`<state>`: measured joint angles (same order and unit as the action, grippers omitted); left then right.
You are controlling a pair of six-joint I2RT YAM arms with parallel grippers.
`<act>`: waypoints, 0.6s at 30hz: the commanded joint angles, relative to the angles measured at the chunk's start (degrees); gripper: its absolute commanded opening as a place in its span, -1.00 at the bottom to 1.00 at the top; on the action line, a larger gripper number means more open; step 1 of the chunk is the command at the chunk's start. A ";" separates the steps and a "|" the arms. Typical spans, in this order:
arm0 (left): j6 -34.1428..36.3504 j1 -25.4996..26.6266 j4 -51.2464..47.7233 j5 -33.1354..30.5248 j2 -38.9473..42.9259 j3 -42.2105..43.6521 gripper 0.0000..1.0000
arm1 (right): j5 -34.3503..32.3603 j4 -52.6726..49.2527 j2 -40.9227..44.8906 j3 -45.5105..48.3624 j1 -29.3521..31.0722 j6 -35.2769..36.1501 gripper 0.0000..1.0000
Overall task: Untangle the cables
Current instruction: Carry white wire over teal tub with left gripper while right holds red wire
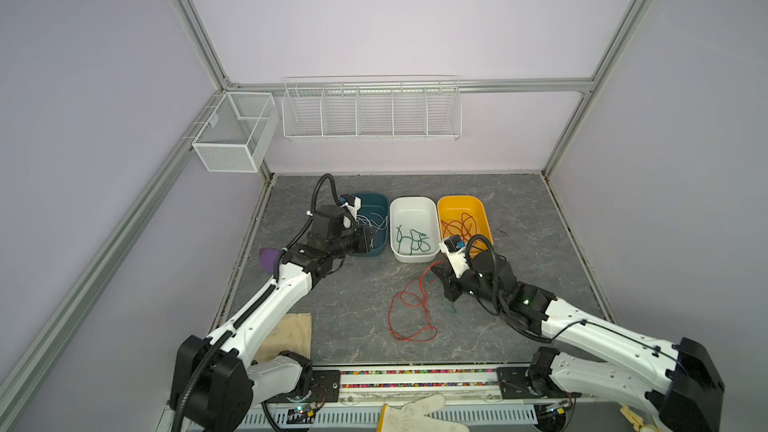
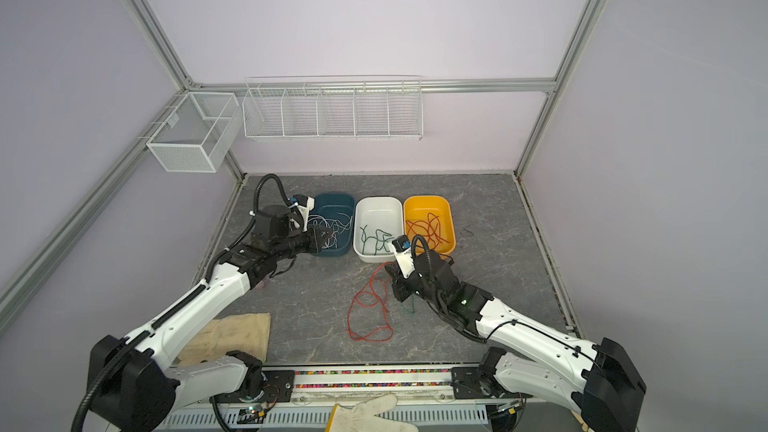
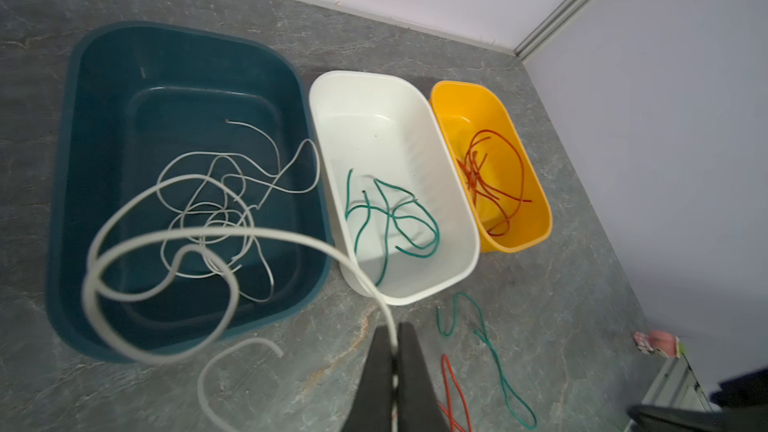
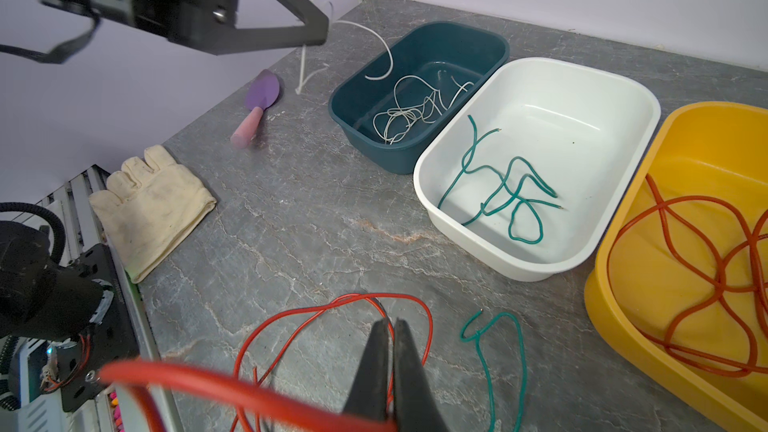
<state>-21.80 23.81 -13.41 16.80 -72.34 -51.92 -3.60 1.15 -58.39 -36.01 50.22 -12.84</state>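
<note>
At the bottom edge in both top views a white glove (image 1: 419,411) lies over a slotted duct. A beige glove (image 1: 291,334) lies flat at the lower left of the grey, marble-veined desk (image 1: 353,297), beside the left arm (image 1: 266,305).

In the lower centre a red cable (image 1: 409,313) sprawls in loose loops on the desk. Its upper end rises to the right jaws, which the right wrist view shows closed on it. The right arm (image 1: 582,326) comes in from the lower right. Just right of the red loops a short green cable (image 1: 451,307) lies loose on the desk. A purple trowel (image 1: 268,258) shows at the desk's left edge, mostly hidden by the left arm.

In mid-frame three bins stand in a row, left to right: teal bin (image 1: 379,248), white bin (image 1: 413,258), yellow bin (image 1: 459,198). The left jaws hang over the teal bin's near rim, closed on a white cable (image 3: 291,238) whose loops dangle above that bin. White cables (image 3: 195,154) lie in the teal bin, green cables (image 1: 411,239) in the white one, orange cables (image 1: 463,224) in the yellow one.

Beyond the bins the desk runs to a lilac back wall (image 1: 395,27). A white wire rack (image 1: 372,112) with five compartments hangs there on an aluminium rail. A mesh box (image 1: 232,135) hangs at the upper left. Lilac panels in aluminium posts close the sides.
</note>
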 commanded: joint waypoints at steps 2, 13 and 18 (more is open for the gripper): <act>1.82 -1.99 5.23 2.90 -5.61 -2.77 -1.00 | -0.01 1.22 0.82 0.89 -0.30 0.78 -0.86; 4.43 -2.61 5.12 3.65 -16.75 -8.40 -1.00 | 0.52 1.31 0.07 0.79 -0.21 0.62 -0.86; 6.04 -2.98 0.86 4.23 -21.41 -13.19 -1.00 | 0.70 1.31 0.29 0.74 -0.29 0.59 -0.86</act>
<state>-18.15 21.23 -9.91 19.84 -92.03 -61.82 -3.38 1.15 -58.37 -35.99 50.22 -12.84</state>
